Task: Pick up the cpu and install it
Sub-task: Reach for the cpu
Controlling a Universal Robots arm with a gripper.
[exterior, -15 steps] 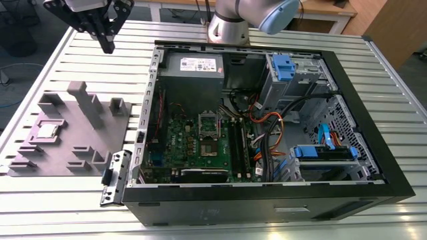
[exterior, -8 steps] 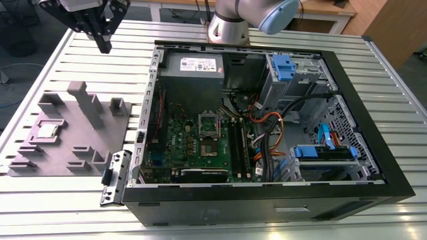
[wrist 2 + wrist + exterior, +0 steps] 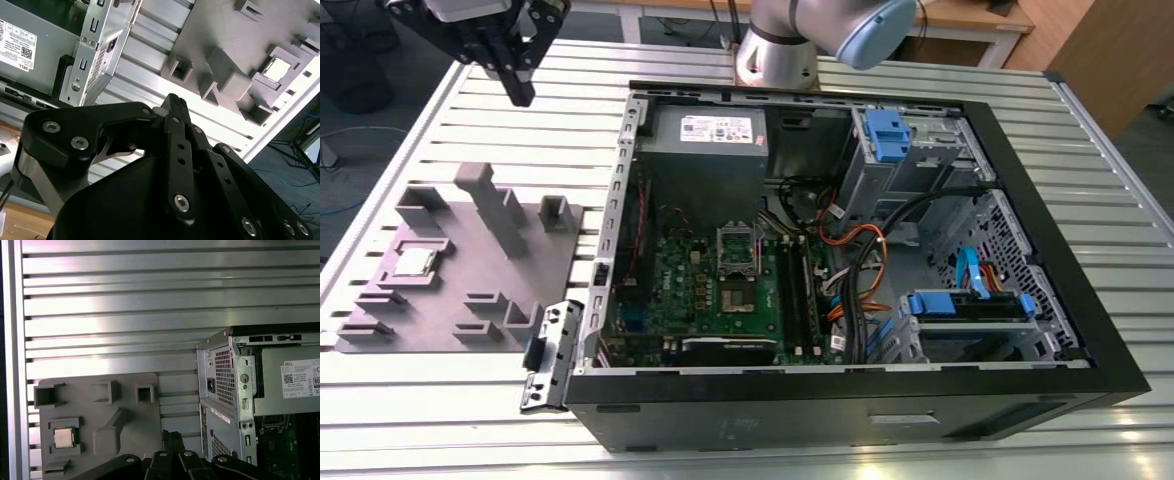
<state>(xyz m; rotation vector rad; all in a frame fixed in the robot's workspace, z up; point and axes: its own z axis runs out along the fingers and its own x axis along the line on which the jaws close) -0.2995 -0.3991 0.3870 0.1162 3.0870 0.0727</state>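
One small flat square cpu (image 3: 414,262) with a silver-grey metal top sits in a recess of the grey moulded plastic fixture plate (image 3: 520,285). Plate lies on the slatted aluminium table (image 3: 454,420), at the exterior view's left of the open black computer case (image 3: 1067,330). Black gripper (image 3: 520,95) hangs above the table, well apart from the cpu, fingers together, holding nothing. Shiny metal socket frame (image 3: 736,245) sits on the green circuit board (image 3: 694,295) inside the case.

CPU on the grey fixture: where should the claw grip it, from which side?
Likely straight from above, pinching two opposite edges. The cpu lies flat, metal top up, in a square pocket of the grey fixture; raised blocks frame it, so a sideways approach looks blocked. Which edge pair is freer I cannot tell.
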